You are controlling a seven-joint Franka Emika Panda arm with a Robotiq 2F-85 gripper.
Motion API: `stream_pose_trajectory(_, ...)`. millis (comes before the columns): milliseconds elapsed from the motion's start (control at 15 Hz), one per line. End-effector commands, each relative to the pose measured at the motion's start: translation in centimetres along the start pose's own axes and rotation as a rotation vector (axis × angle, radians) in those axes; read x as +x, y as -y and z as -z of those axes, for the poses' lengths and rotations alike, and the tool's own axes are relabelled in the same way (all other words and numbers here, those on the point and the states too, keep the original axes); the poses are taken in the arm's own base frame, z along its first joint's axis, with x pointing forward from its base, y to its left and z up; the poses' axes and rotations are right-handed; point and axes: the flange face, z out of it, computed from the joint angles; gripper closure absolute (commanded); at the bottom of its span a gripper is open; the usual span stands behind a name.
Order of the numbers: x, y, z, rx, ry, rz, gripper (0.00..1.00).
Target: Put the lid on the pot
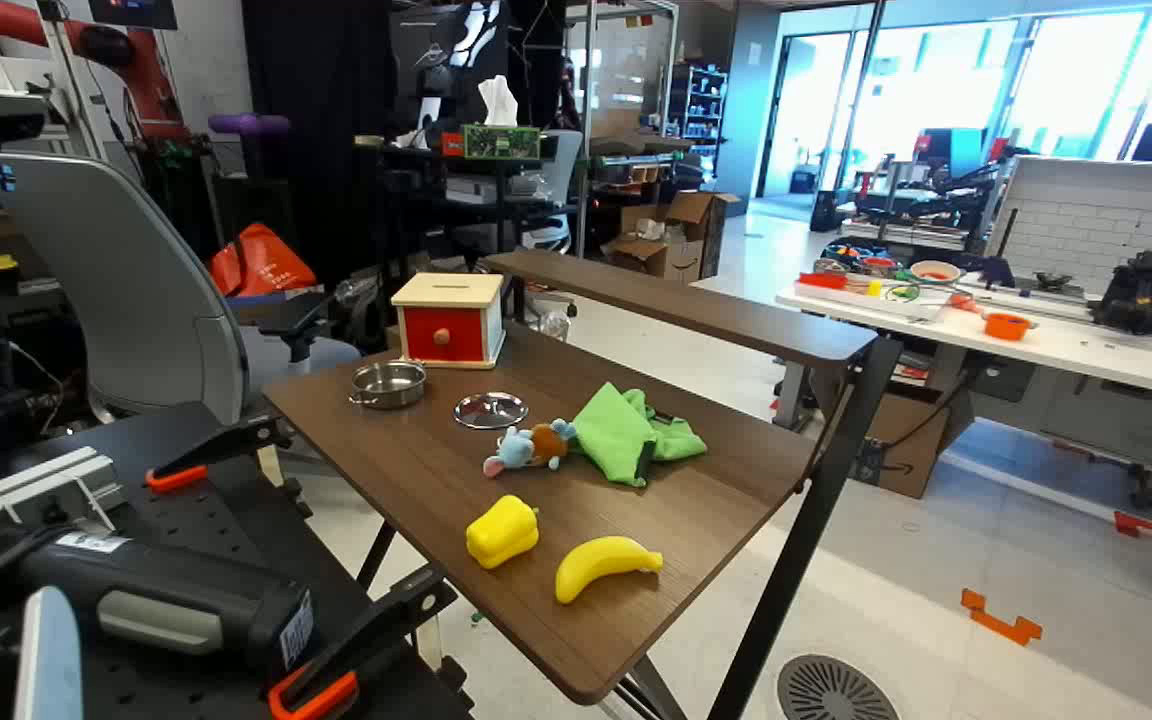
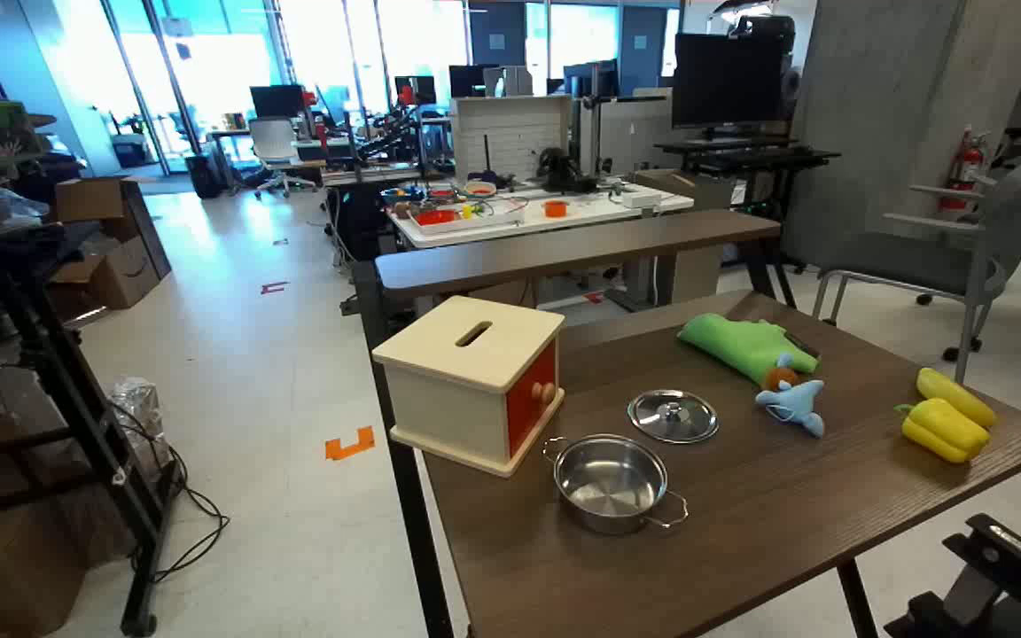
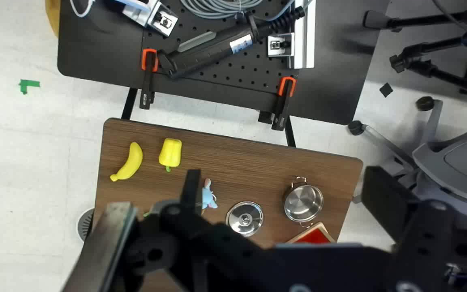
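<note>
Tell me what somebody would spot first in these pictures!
Probably the yellow pepper and banana, bright against the brown table, side by side at one end of it. Next might come the box with its red front at the opposite end, or the green cloth beside the toy. The shiny pot sits near the box, its lid lying apart on the table.

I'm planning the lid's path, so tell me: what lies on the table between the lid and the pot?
Only bare brown tabletop lies between the lid and the pot; the wrist view and both exterior views show it.
</note>
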Motion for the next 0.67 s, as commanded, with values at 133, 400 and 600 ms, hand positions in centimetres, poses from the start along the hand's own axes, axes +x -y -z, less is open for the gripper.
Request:
stream_pose_trajectory(133, 0.0, 0.0, 0.3, -0.001, -0.004, 0.0, 0.0)
stream_pose_trajectory(400, 0.0, 0.0, 0.3, -0.001, -0.004, 0.0, 0.0)
stream_pose_trajectory(600, 1.3, -0.5, -0.6, -0.013, -0.022, -0.063, 0.0)
